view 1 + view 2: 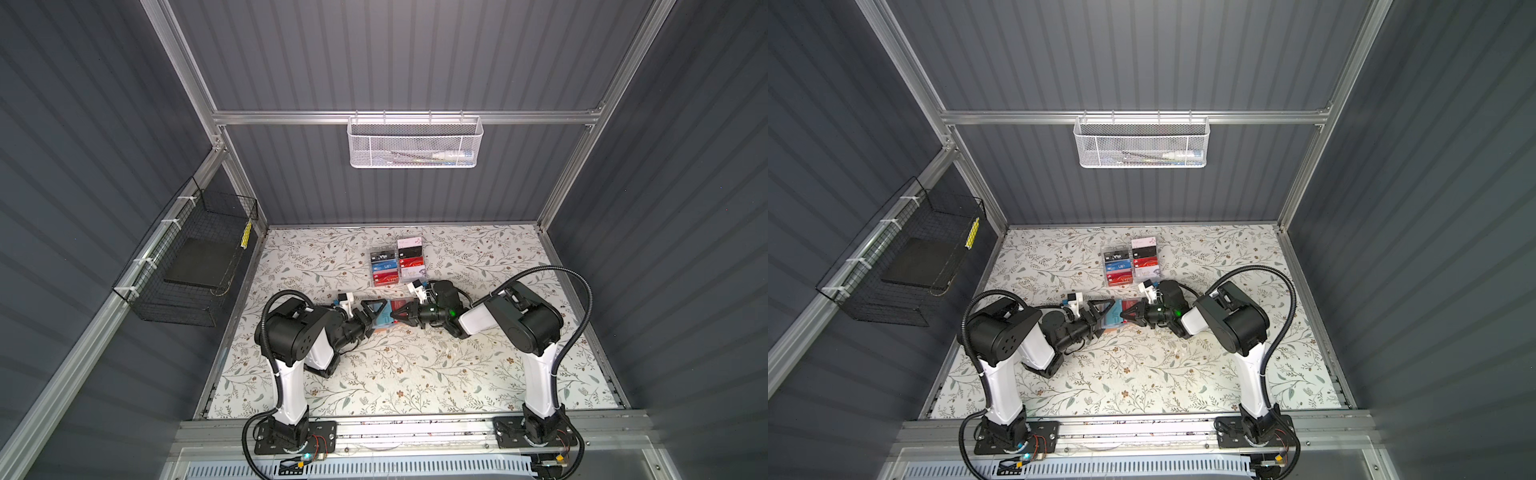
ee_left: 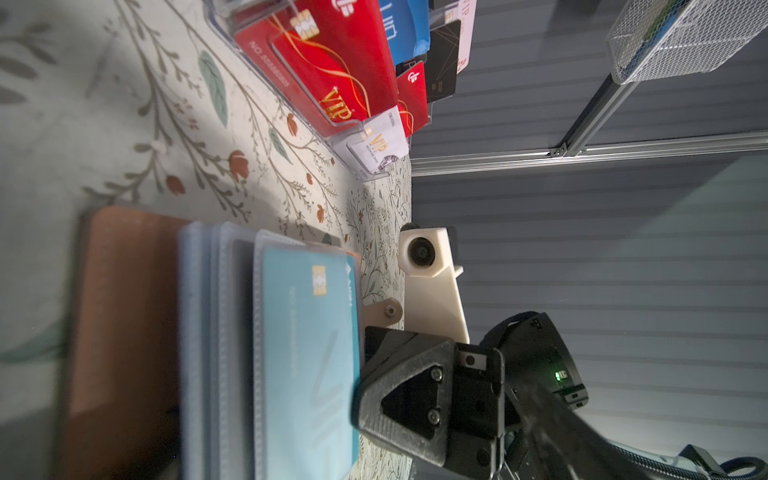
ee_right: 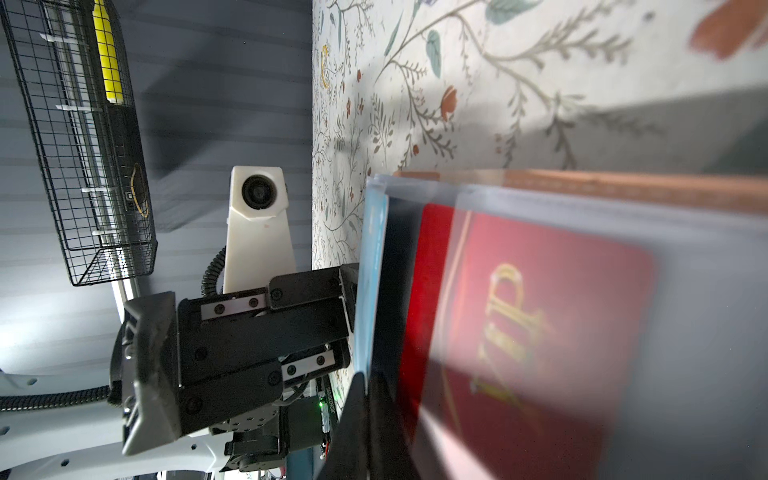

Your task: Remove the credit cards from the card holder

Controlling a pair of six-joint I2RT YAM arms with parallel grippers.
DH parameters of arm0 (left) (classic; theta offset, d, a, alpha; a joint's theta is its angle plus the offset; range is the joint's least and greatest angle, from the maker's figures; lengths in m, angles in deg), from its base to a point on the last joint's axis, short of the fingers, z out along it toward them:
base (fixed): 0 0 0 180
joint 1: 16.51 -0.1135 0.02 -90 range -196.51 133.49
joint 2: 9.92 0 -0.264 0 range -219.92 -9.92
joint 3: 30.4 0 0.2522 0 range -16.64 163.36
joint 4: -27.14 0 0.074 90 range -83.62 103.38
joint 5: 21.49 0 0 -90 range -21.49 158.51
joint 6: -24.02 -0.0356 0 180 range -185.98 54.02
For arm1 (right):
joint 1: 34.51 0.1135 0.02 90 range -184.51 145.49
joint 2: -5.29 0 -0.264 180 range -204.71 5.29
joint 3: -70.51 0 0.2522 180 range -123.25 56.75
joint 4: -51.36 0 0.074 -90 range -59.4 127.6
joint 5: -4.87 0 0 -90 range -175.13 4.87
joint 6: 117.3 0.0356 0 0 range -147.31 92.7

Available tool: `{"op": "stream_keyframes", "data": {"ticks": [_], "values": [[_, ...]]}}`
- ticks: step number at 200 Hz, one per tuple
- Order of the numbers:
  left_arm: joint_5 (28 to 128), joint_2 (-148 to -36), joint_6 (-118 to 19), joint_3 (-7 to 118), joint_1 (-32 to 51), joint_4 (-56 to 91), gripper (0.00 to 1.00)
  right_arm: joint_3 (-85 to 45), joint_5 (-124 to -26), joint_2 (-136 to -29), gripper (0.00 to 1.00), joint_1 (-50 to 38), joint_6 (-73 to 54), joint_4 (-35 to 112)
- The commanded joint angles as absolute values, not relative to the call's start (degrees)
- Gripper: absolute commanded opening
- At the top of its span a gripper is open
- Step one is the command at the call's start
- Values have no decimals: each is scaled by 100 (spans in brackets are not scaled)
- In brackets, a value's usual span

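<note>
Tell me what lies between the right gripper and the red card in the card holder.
Only the clear sleeve: the red card lies inside it, in the open card holder. The right gripper, shut, has its tips at that sleeve's edge near the fold; whether it pinches anything cannot be told.

A: What was the table (image 1: 415, 374) carrying?
B: Flat top, floral-print covering. Three things lay on it. The card holder (image 2: 124, 324) lay open near the middle, peach cover down.
A: And the others?
B: Two clear card racks (image 2: 374, 176), toward the far edge, near the holder but not touching. They stood on their bases, tiers filled with VIP cards (image 2: 332, 75).
</note>
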State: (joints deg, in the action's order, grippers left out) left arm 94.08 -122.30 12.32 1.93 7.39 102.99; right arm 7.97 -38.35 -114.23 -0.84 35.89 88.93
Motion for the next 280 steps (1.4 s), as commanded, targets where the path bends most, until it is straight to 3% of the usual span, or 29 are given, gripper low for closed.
{"op": "stream_keyframes", "data": {"ticks": [1, 140, 223, 280], "values": [[9446, -12271, 1154, 69, 687, 10004, 100, 830, -3723, -11371, 3, -182, 3597, 9139], [9562, -12067, 1154, -12, 579, 9935, 100, 845, -3953, -11172, 0, -354, 3220, 8210], [9448, -10119, 457, 262, 580, 7311, 100, 1086, -4004, -11151, 0, -328, 3636, 8680], [9321, -9693, 98, 653, 806, 6268, 100, 1035, -3987, -11228, 0, -245, 3684, 8727]]}}
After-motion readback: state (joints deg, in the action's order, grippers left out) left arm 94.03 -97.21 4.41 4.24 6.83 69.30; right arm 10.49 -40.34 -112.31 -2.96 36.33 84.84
